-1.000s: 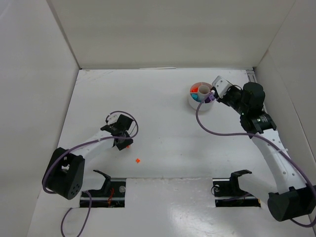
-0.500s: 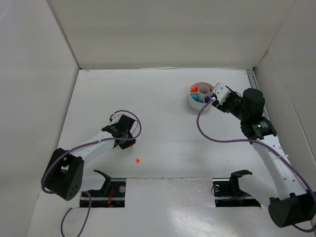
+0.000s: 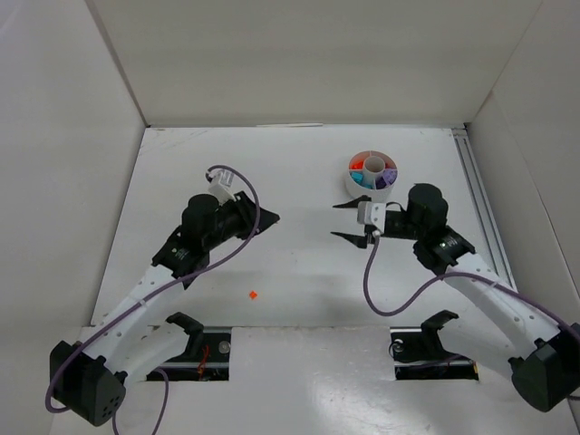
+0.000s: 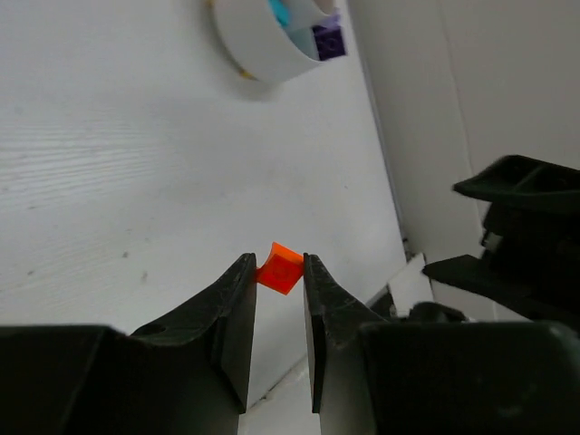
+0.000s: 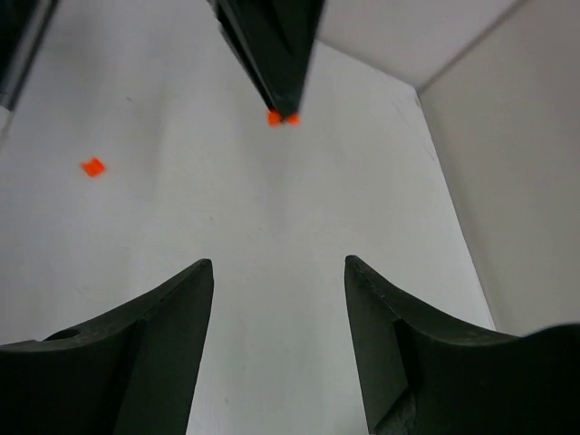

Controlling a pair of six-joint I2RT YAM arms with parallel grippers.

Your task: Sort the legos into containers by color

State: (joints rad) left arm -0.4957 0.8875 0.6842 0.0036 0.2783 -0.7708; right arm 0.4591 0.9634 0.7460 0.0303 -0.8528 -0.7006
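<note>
Top external: on the counter [image 3: 181, 163], the white dish [image 3: 362, 193] lies ahead and right of the left claw [image 3: 272, 218], which pinches an orange brick [image 4: 279, 268]. The right claw [image 3: 337, 221], spread and empty, sits roughly between them, nearer the dish. Another orange bit [image 3: 253, 294] lies loose toward the near edge.

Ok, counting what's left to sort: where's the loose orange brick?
Top view: the loose orange brick lies on the table, left of centre toward the near edge, apart from the left gripper and its held orange brick.
</note>
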